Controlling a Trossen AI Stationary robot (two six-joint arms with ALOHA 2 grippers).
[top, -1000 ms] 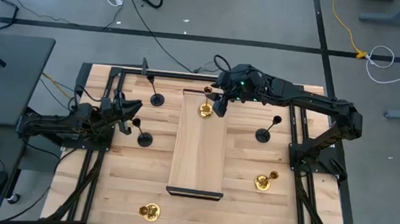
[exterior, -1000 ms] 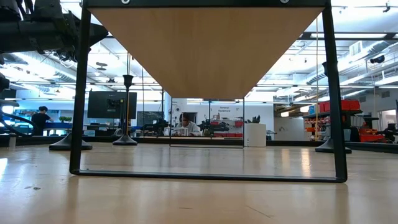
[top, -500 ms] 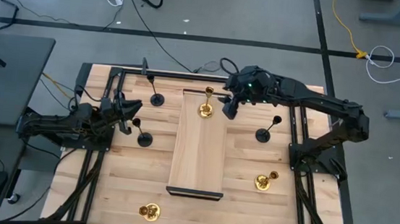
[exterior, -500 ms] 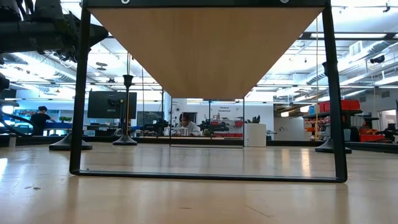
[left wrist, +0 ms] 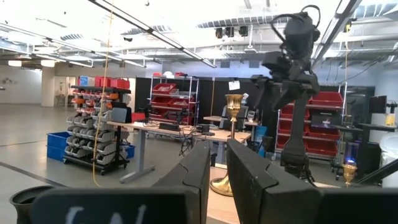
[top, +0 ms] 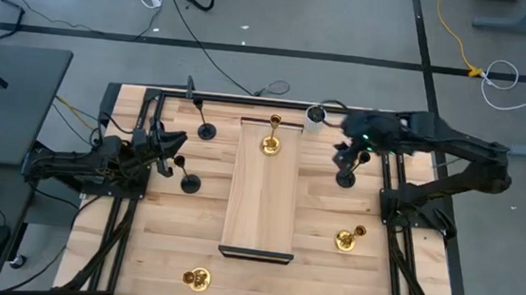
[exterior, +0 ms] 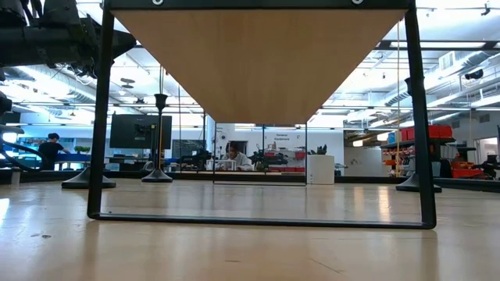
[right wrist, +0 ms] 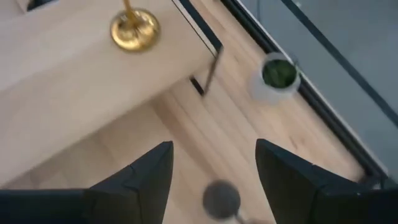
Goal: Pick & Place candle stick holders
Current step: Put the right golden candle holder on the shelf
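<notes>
A gold candle stick holder (top: pixel 270 143) stands by its round base on the raised wooden board (top: pixel 260 205), near the board's far end. It also shows in the right wrist view (right wrist: pixel 135 27) and the left wrist view (left wrist: pixel 231 146). My right gripper (top: pixel 343 155) is open just above a black holder (top: pixel 344 177) standing right of the board. That holder's round base shows between the fingers, untouched. My left gripper (top: pixel 173 144) waits shut and empty at the left, beside another black holder (top: pixel 188 181). A third black holder (top: pixel 205 130) stands at the far left. Two more gold holders (top: pixel 346 239) (top: pixel 196 278) are on the near half of the table.
A small white pot with a green plant (top: pixel 315 115) stands at the far edge, right of the board. The board stands on thin black legs (exterior: pixel 100 117). Black frame rails run along the table's left and right sides (top: pixel 389 178).
My right gripper has drawn away from the gold holder on the board and gone toward the table's right edge, ending above the black holder there. The gold holder stays upright on the board.
</notes>
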